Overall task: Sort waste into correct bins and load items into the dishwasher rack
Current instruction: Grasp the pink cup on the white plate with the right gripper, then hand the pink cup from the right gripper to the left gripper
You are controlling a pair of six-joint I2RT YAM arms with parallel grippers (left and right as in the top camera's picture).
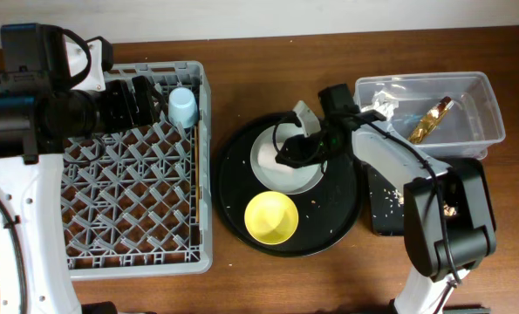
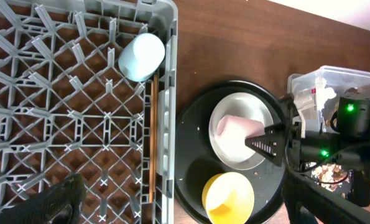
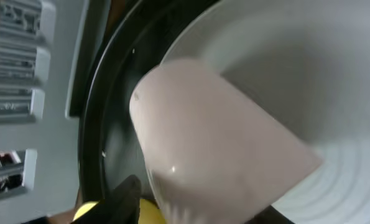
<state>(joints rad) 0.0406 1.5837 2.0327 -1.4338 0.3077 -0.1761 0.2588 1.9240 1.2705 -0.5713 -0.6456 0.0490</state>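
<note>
The pink cup [image 2: 235, 127] lies on its side on the grey-green plate [image 1: 272, 167] in the round black tray. It fills the right wrist view [image 3: 216, 124]. My right gripper [image 1: 296, 148] is open, with a finger close on each side of the cup's wide end [image 3: 203, 211]. The yellow bowl [image 1: 270, 216] sits in front of the plate. The light-blue cup [image 1: 182, 106] stands in the back right corner of the grey rack [image 1: 85, 253]. The chopsticks [image 1: 194, 179] lie along the rack's right edge. My left gripper [image 1: 133, 100] is open and empty above the rack's back.
The round black tray [image 1: 233, 187] holds the plate and bowl. The clear tub [image 1: 490, 109] at the back right holds the white tissue [image 1: 383, 100] and gold wrapper [image 1: 430, 120]. The shallow black tray [image 1: 383, 205] with crumbs lies under my right arm.
</note>
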